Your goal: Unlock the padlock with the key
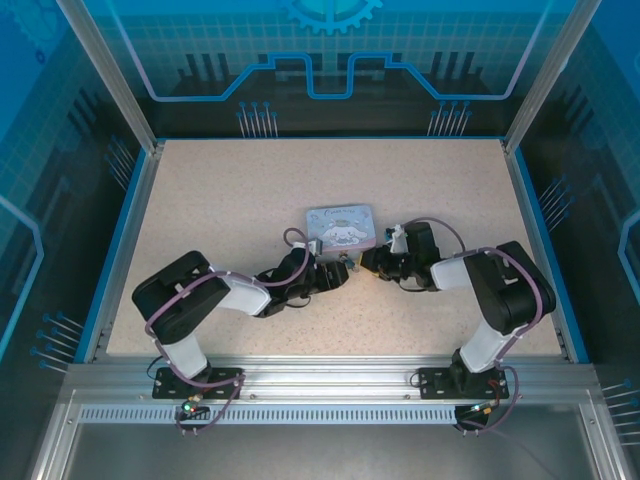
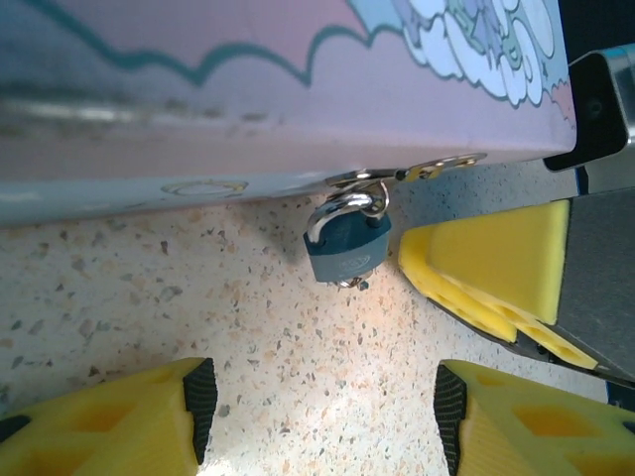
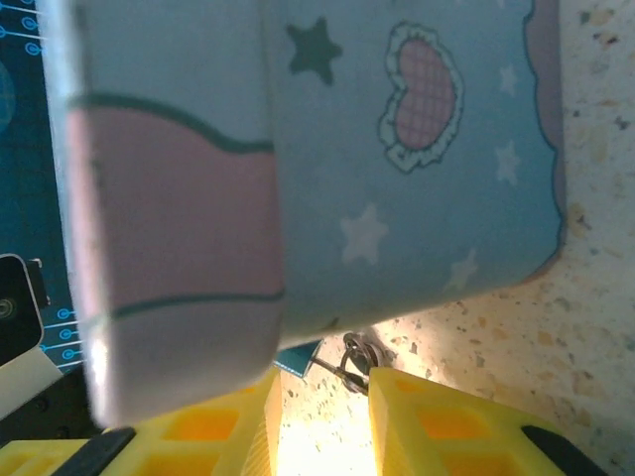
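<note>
Seen from above, the tin (image 1: 340, 226) lies mid-counter (image 1: 230, 200); both arms reach to its near edge, where the left tool (image 1: 336, 276) and right tool (image 1: 373, 262) sit close together. The left wrist view gives what that one misses: the padlock (image 2: 347, 246), blue-grey with a silver shackle, hangs from the tin's hasp (image 2: 417, 171); the left tool is partly open, short of it; a yellow finger (image 2: 496, 263) of the right tool is just beside it. The right wrist view adds the key (image 3: 332, 366), a thin sliver with a ring, sticking out by the padlock's blue corner under the tin; the right tool's jaws stand apart at it, not pinching. The counter is speckled beige, edged in blue; a metal rail (image 1: 330, 378) fronts it; blue patterned panels (image 1: 330, 60) wall it in.
</note>
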Motion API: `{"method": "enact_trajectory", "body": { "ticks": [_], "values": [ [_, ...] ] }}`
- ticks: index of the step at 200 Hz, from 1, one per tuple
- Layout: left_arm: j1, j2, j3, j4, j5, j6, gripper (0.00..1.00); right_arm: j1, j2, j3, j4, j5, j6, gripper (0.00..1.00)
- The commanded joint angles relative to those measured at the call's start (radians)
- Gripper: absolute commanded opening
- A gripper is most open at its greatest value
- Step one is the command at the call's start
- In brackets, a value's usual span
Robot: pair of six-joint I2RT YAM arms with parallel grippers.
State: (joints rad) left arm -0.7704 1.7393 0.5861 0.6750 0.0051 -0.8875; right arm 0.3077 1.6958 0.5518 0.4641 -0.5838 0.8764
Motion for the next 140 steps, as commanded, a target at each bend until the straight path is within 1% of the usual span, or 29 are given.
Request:
{"method": "enact_trajectory", "body": {
  "ticks": [1,39,74,102,140],
  "values": [
    [0.002,0.042,0.030,0.015,-0.024,0.029,0.61,0.010,0.028,0.029,0.024,-0.032,-0.033,0.34],
    [0.023,0.031,0.016,0.061,-0.023,-0.044,0.61,0.012,0.065,0.068,0.026,-0.075,-0.072,0.40],
    [0.055,-0.004,-0.009,0.064,-0.002,-0.103,0.63,0.025,0.113,0.123,0.024,-0.117,-0.088,0.42],
    [0.069,-0.004,-0.012,0.069,0.029,-0.113,0.64,0.046,0.149,0.154,0.017,-0.131,-0.088,0.40],
    [0.069,0.044,-0.012,0.112,0.061,-0.108,0.65,0.062,0.170,0.150,0.024,-0.125,-0.074,0.32]
  ]
}}
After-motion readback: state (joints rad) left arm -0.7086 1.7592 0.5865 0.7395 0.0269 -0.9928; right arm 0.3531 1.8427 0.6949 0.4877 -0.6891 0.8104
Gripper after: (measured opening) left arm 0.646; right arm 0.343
